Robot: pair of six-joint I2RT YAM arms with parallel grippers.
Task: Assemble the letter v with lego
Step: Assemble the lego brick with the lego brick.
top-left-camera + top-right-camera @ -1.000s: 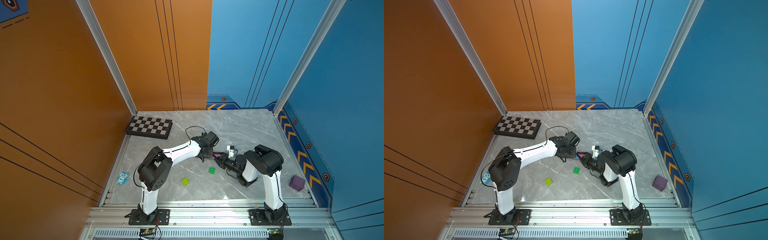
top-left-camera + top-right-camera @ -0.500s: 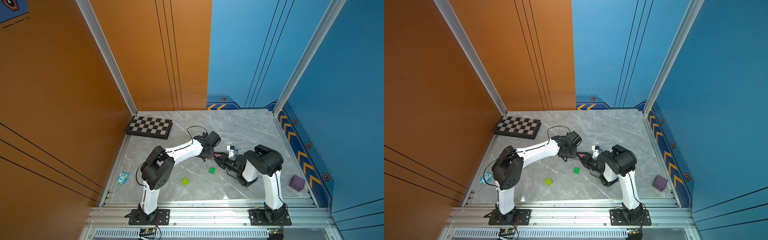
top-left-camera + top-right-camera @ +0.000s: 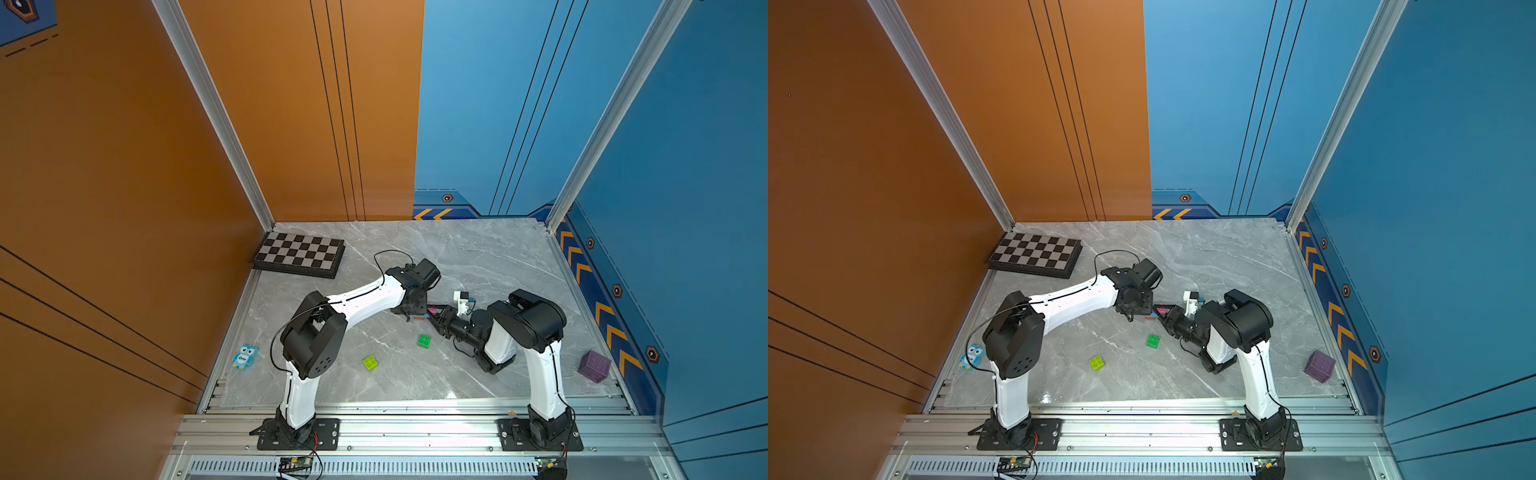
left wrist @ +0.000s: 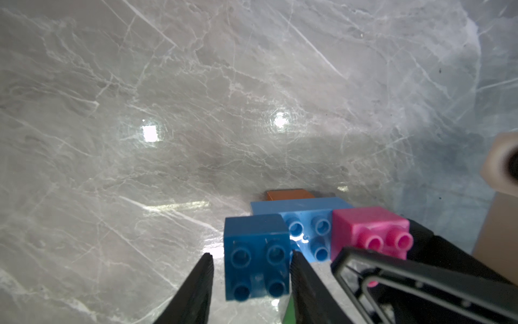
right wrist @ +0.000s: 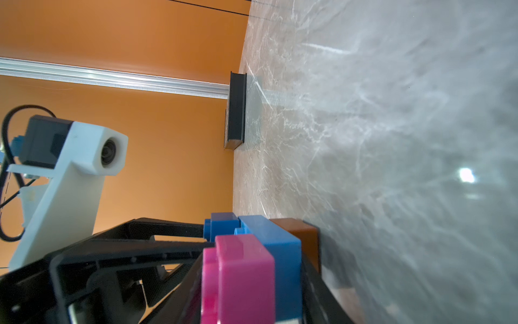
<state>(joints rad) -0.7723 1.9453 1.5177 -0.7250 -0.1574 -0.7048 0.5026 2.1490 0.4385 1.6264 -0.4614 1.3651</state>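
Partly built, the letter v (image 4: 307, 224) shows orange, light-blue, dark-blue and pink parts.

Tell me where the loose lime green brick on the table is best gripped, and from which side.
Grip the lime green brick across two opposite side walls, coming straight down from above. It sits alone on the table, seemingly studs up, with space all round; those walls are flat and parallel, the studded top is not.
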